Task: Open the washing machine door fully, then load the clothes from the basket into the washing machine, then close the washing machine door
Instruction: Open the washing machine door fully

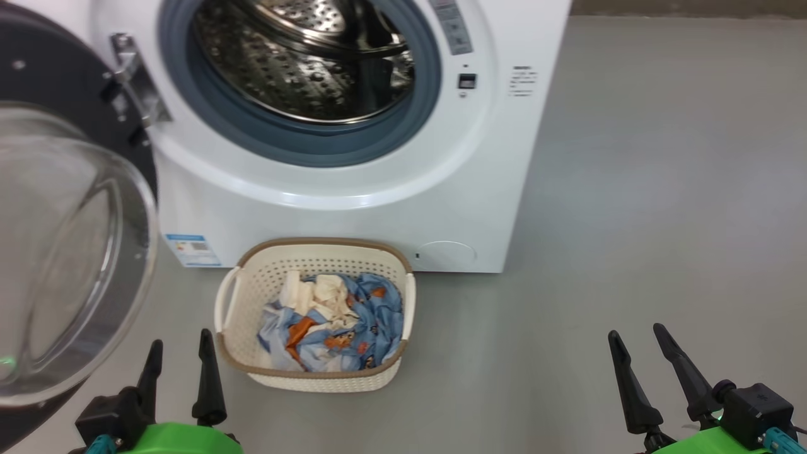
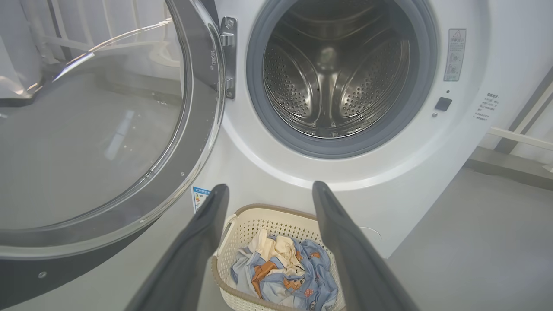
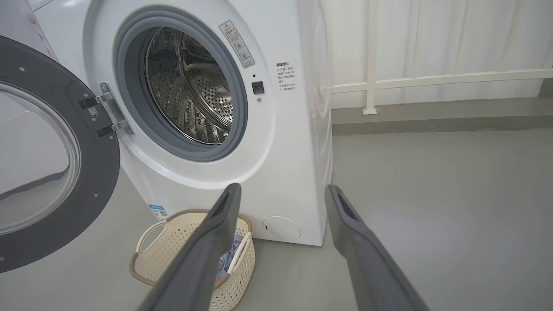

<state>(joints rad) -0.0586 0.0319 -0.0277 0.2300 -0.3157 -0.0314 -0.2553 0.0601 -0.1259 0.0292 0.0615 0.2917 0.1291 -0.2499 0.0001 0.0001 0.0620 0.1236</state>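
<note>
The white washing machine [image 1: 441,189] stands ahead, its steel drum [image 1: 302,57] showing bare inside a grey-blue gasket. The washing machine door [image 1: 63,252], black-rimmed with a bulging glass window, is swung wide open to the left. On the floor before the machine sits the cream basket [image 1: 252,369] holding the clothes [image 1: 340,321], light blue printed fabric with cream-white pieces. My left gripper [image 1: 179,347] is open, just left of the basket's near corner. My right gripper [image 1: 637,337] is open over bare floor, far right of the basket. Both are empty.
Grey floor [image 1: 662,221] spreads to the right of the machine. The open door [image 2: 86,142] hangs close to my left arm. In the right wrist view a white railing [image 3: 432,80] runs along the wall behind.
</note>
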